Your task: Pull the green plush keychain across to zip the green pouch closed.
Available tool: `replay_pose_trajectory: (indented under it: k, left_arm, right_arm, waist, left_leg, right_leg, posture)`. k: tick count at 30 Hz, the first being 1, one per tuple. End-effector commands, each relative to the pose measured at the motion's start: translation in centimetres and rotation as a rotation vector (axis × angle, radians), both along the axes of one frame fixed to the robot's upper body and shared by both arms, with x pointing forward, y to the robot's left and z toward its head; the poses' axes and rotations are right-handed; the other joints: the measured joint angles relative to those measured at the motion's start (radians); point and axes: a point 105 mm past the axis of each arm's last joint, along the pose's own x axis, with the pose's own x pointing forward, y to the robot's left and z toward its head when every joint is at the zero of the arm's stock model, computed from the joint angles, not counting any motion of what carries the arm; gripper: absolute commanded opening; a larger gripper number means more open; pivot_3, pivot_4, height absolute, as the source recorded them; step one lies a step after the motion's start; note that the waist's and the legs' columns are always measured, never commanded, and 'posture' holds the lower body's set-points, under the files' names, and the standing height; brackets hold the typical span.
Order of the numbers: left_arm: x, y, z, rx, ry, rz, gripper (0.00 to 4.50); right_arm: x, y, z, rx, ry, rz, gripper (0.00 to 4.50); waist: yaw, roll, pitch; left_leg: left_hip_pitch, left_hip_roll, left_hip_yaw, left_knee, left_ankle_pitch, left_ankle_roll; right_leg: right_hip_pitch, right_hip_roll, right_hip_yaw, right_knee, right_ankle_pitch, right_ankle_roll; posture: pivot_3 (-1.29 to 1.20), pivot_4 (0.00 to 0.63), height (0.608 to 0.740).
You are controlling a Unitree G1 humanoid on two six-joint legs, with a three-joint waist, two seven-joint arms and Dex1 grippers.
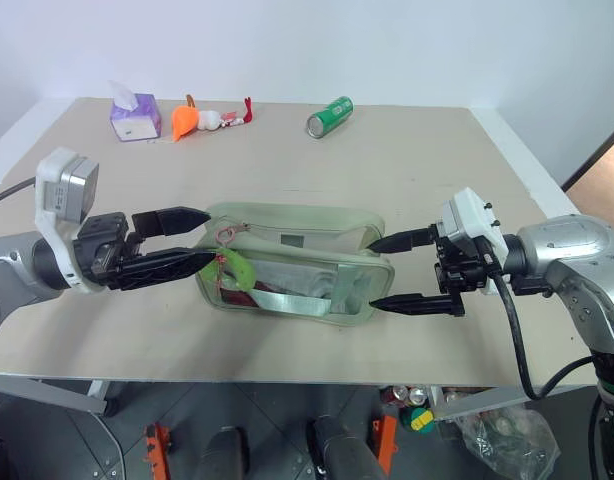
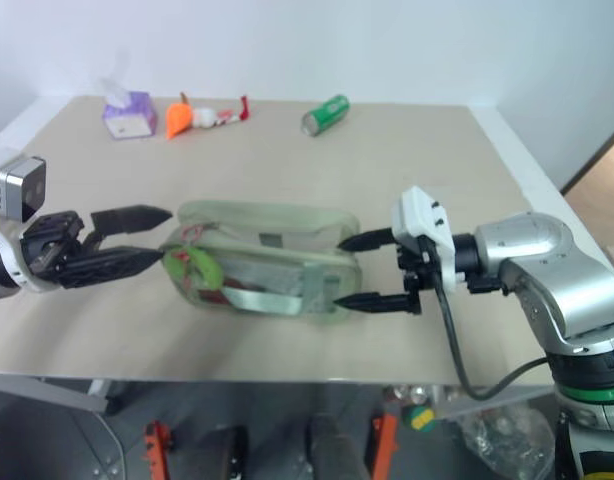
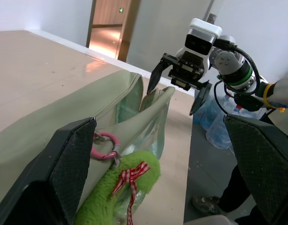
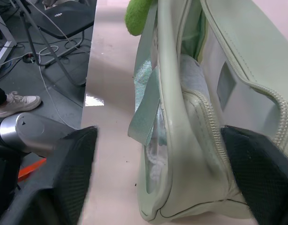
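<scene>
At the left edge of the head view, the left arm shows a rounded silver-grey shell, and a pale grey boxy camera block with rounded corners sits on top of the wrist. Ahead of it comes a black, ribbed mechanical housing, then the left pincer (image 1: 195, 240), two long black fingers tapering to points. Over on the right side, the right arm is a glossy silver casing with smooth bulging joints and a dark ring at the wrist. A white angular camera housing rides above the black bracket of the right pincer (image 1: 390, 272), again two slim black pointed fingers. A thick black cable loops from that wrist down toward the lower right corner. In the wrist views the finger pads (image 3: 71, 161) show a fine cross-hatched black texture.
</scene>
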Motion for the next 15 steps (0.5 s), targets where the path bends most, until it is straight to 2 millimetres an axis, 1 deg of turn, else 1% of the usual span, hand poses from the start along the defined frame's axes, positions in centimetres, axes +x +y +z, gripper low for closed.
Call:
replay_pose_trajectory:
  k: [1,3,4,5,6,8,9,12,15]
  left_arm:
    - [-0.5,-0.4,0.9,0.017,-0.048,-0.017,4.5]
    - [-0.4,-0.3,0.8,0.016,-0.049,-0.011,4.5]
    - [-0.4,-0.3,0.8,0.014,-0.049,-0.007,4.5]
    - [-0.4,-0.2,0.8,0.011,-0.05,0.0,4.5]
    - [-0.3,-0.1,0.8,0.009,-0.05,0.007,4.5]
    - [-0.1,0.2,0.7,0.002,-0.047,0.033,4.5]
    - [0.0,0.3,0.7,-0.004,-0.045,0.044,4.5]
    - [0.1,1.0,-0.5,0.019,-0.01,0.098,4.5]
    - [0.0,1.5,-2.2,0.085,0.025,0.132,4.5]
  right_arm:
    - [-0.5,0.3,0.4,0.004,-0.027,0.031,2.65]
    - [-0.4,0.2,0.3,-0.001,-0.029,0.028,1.9]
    - [-0.4,0.2,0.3,-0.003,-0.029,0.031,1.61]
    - [-0.4,0.2,0.3,-0.004,-0.027,0.035,1.17]
    - [-0.5,0.2,0.3,-0.004,-0.025,0.039,0.9]
    - [-0.5,0.2,0.3,-0.006,-0.022,0.046,0.23]
    - [-0.6,0.2,0.3,-0.005,-0.021,0.05,0.03]
    - [-0.7,0.3,0.2,0.0,-0.018,0.062,0.03]
    - [-0.7,0.3,0.2,0.001,-0.017,0.065,0.03]
  waist:
    - [0.0,0.0,0.0]
    - [0.0,0.0,0.0]
    - [0.0,0.0,0.0]
    - [0.0,0.0,0.0]
    - [0.0,0.0,0.0]
    - [0.0,0.0,0.0]
    - [0.0,0.0,0.0]
    - [-0.001,0.0,0.0]
    - [-0.001,0.0,0.0]
  left_leg:
    - [0.0,0.0,0.0,0.0,0.0,0.0]
    - [0.0,0.0,0.0,0.0,0.0,0.0]
    - [0.0,0.0,0.0,0.0,0.0,0.0]
    - [0.0,0.0,0.0,0.0,0.0,0.0]
    - [0.0,0.0,0.0,0.0,0.0,0.0]
    - [0.0,0.0,0.0,0.0,0.0,0.0]
    - [0.0,0.0,0.0,0.0,0.0,0.0]
    - [0.0,0.0,0.0,0.0,0.0,0.0]
    - [0.0,0.0,0.0,-0.001,0.0,0.0]
  right_leg:
    - [0.0,0.0,0.0,0.0,0.0,0.0]
    - [0.0,0.0,0.0,0.0,0.0,0.0]
    - [0.0,0.0,0.0,0.0,0.0,0.0]
    - [0.0,0.0,0.0,0.0,0.0,0.0]
    - [0.0,0.0,0.0,0.0,0.0,0.0]
    - [0.0,0.0,0.0,0.0,0.0,0.0]
    - [0.0,0.0,0.0,0.0,0.0,0.0]
    - [0.0,0.0,0.0,0.0,0.0,0.0]
    - [0.0,0.0,0.0,0.0,0.0,0.0]
  posture:
    - [0.0,0.15,0.74]
    - [0.0,0.15,0.74]
    - [0.0,0.15,0.74]
    - [0.0,0.15,0.74]
    - [0.0,0.15,0.74]
    - [0.0,0.15,0.74]
    - [0.0,0.15,0.74]
    - [0.0,0.15,0.74]
    - [0.0,0.15,0.74]
